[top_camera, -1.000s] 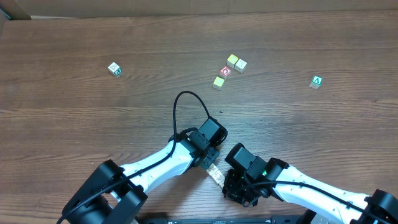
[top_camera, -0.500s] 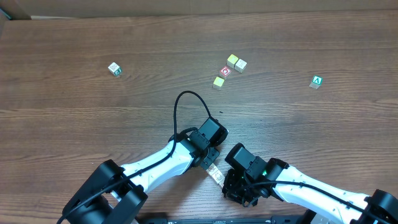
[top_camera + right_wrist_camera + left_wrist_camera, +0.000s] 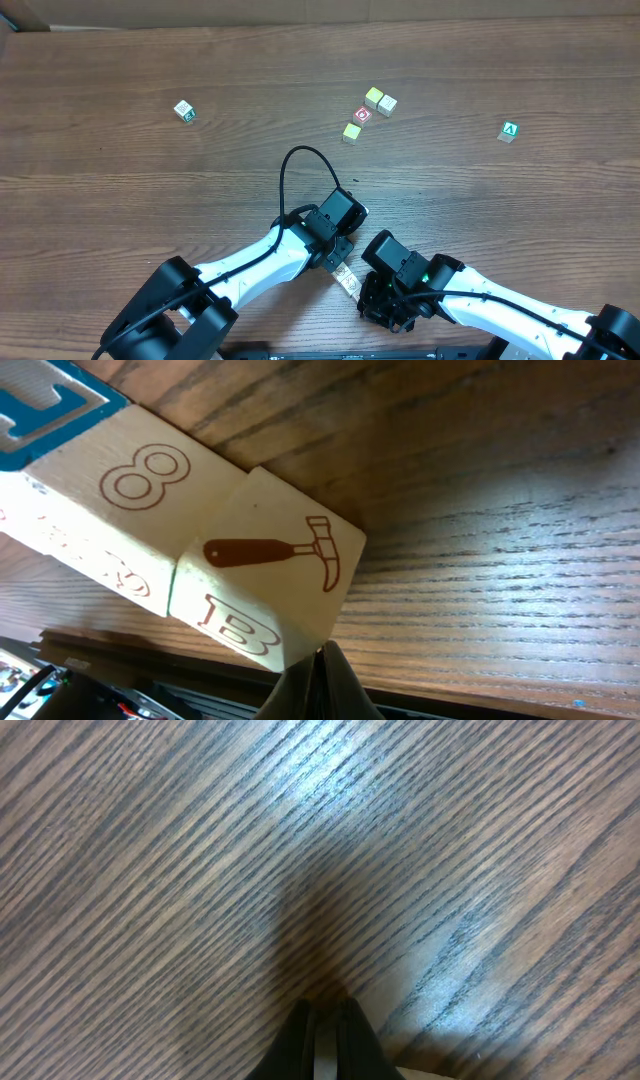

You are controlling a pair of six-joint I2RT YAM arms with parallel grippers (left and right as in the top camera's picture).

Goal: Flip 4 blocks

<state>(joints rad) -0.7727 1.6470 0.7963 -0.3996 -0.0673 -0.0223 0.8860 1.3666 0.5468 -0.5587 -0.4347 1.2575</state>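
Your left gripper point(image 3: 321, 1032), fingers pressed together, points down at bare table point(image 3: 200, 840) with the end of the block row right beside its fingertips. The blocks point(image 3: 345, 277) lie touching near the front edge, between the arms. Your right gripper point(image 3: 318, 678), tips together and empty, sits just beside the hammer-faced block point(image 3: 270, 575).

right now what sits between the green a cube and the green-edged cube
In the overhead view, a cluster of four cubes sits between the green-edged cube and the green A cube; the rest is bare table.
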